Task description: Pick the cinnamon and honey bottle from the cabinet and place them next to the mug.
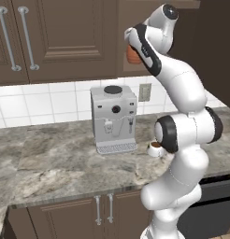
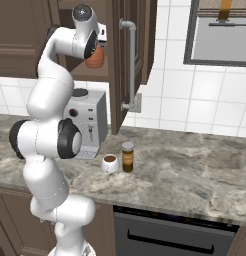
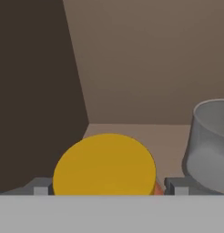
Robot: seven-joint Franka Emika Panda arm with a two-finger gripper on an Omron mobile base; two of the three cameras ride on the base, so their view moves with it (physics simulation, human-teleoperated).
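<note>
1. The cinnamon is done; it stands on the counter just beside the mug, at its 3 o'clock.
2. The honey bottle sits up in the cabinet.
3. My fingers are apart, one each side of its lid; I can't tell if they touch.
4. Left: carry it down.

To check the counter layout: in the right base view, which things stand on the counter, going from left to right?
Coffee machine → mug → cinnamon.

White tiled wall, grey marble counter, perhaps a window at upper right.
</note>
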